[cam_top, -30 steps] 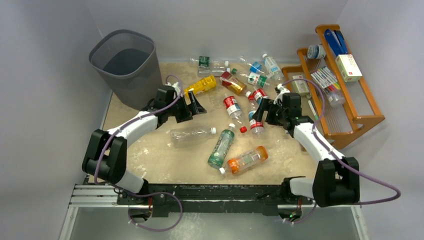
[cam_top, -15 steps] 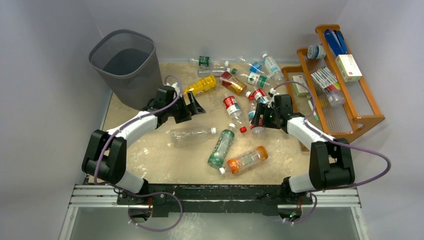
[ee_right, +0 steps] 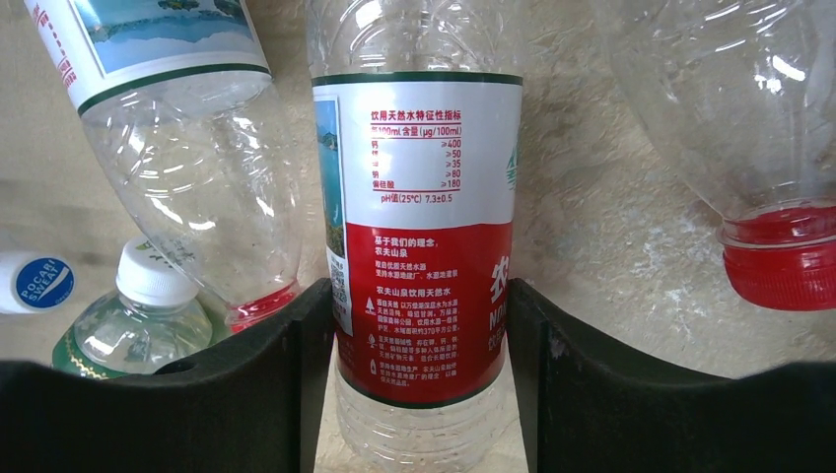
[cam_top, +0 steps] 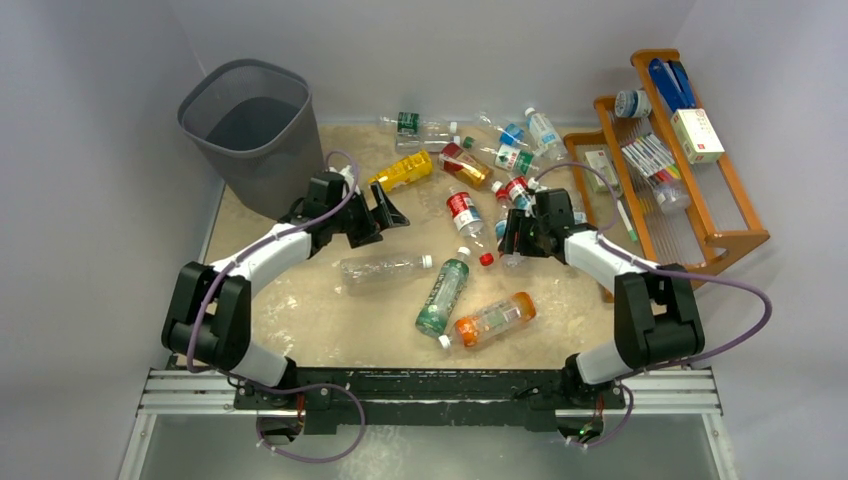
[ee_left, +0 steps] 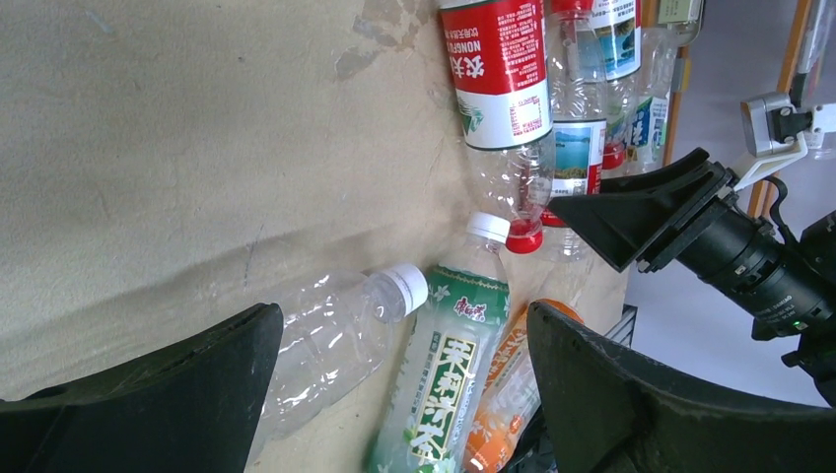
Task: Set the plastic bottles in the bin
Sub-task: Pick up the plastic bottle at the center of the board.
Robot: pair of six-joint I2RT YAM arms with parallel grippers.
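The dark grey bin stands at the back left. Several plastic bottles lie on the table. My right gripper is low over a clear red-labelled bottle. In the right wrist view its fingers press both sides of that bottle, with the gripper shut on it. My left gripper is open and empty beside a yellow bottle. In the left wrist view this gripper frames a clear bottle, a green bottle and an orange bottle.
An orange wooden rack with boxes and pens stands at the right, close to my right arm. More bottles cluster at the back middle. Another red-labelled bottle lies between the grippers. Grey walls close in the table.
My right gripper has moved left and down onto the red-labelled bottle, with its arm folding in. My left arm has barely moved.
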